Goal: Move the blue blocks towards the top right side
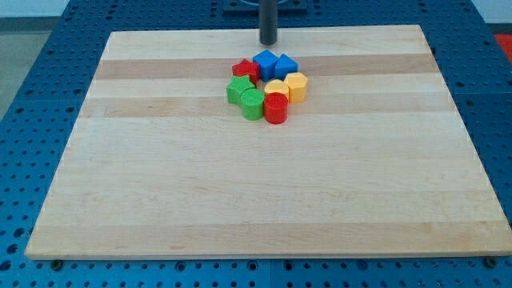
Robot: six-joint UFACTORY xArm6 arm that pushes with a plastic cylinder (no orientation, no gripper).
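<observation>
Two blue blocks sit side by side near the view's top centre of the wooden board (160, 184): a blue cube and a smaller blue block with a peaked top (265, 63) to its right. My tip (268, 42) is the lower end of a dark rod, just above the left blue block in the view, with a small gap between them. The blue blocks touch the rest of a tight cluster below them.
The cluster also holds a red star-shaped block (245, 70), a green block (238, 90), a green cylinder (253, 103), a red cylinder (276, 107), a yellow block (277, 87) and a yellow hexagonal block (297, 86). A blue perforated table surrounds the board.
</observation>
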